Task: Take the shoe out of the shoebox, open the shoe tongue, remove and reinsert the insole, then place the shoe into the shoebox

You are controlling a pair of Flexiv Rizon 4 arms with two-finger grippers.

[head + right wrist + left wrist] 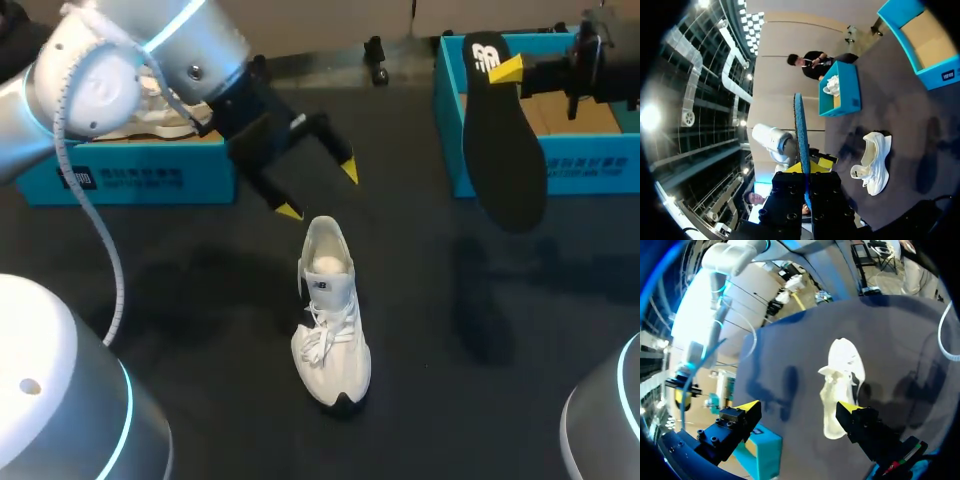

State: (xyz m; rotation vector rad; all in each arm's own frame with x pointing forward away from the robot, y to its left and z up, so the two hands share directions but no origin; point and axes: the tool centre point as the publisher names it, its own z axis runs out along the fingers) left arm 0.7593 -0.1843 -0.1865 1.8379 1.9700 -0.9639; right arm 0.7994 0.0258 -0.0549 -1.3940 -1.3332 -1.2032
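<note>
The white sneaker [330,320] stands upright on its sole near the middle of the dark table [180,290]. Its toe points to 6 o'clock in the head view and its heel to 12 o'clock. The laces lie loose over the front and the collar gapes open.

The left gripper [318,190] hangs just past the heel, at the sneaker's 12 o'clock. Its two yellow-tipped fingers are spread wide and touch nothing. In the left wrist view the same gripper [797,406] has the sneaker [840,385] ahead of it, closer to one finger than the other, with bare table between the tips.

At the sneaker's 2 o'clock, well apart from it, the right gripper [508,70] is clamped on the heel end of the black insole [505,150]. The insole dangles lengthwise in the air in front of the right shoebox [450,130]. This blue box is open and shows a brown cardboard floor.

From the right wrist view the insole [801,130] is seen edge-on, a thin blue strip rising from between the closed fingers of the right gripper [807,167]. The sneaker [874,162] sits on the table beyond.

At the sneaker's 10 o'clock sits the left shoebox [130,175], also blue, with a second white shoe [150,115] inside.
</note>
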